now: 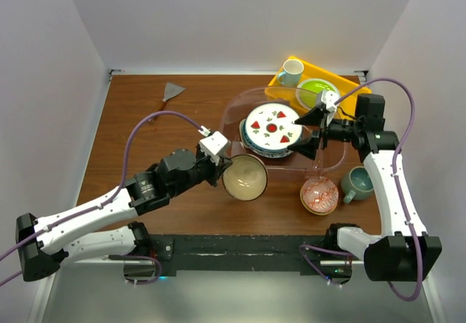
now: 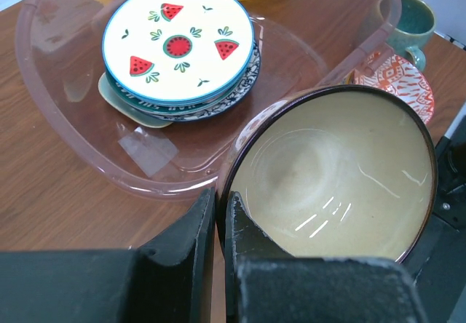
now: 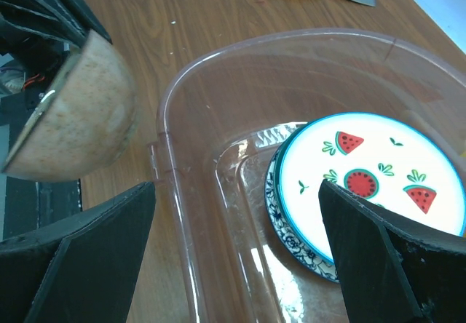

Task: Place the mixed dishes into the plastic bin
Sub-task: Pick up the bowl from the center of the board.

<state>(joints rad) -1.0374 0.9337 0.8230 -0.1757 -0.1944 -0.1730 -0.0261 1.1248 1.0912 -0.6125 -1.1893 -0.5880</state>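
A yellow rectangular tray [image 1: 333,73] is seen at the far right corner of a brown wooden table [image 1: 138,137]. A white mug with a pale-blue inside [image 1: 292,72] is stood upright at the tray's left end. A lime-green plate [image 1: 317,92] is laid on the tray just beside it, slightly nearer. A scraper [image 1: 172,90] with a wooden handle and a metal blade is laid flat at the far left, well apart from the tray.

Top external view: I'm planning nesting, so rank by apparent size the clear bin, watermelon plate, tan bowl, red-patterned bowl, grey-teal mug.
1. Clear plastic bin
2. White plate with red watermelon marks
3. Tan glazed bowl, held raised nearer the camera, so its lead is unsure
4. Red-patterned bowl
5. Grey-teal mug
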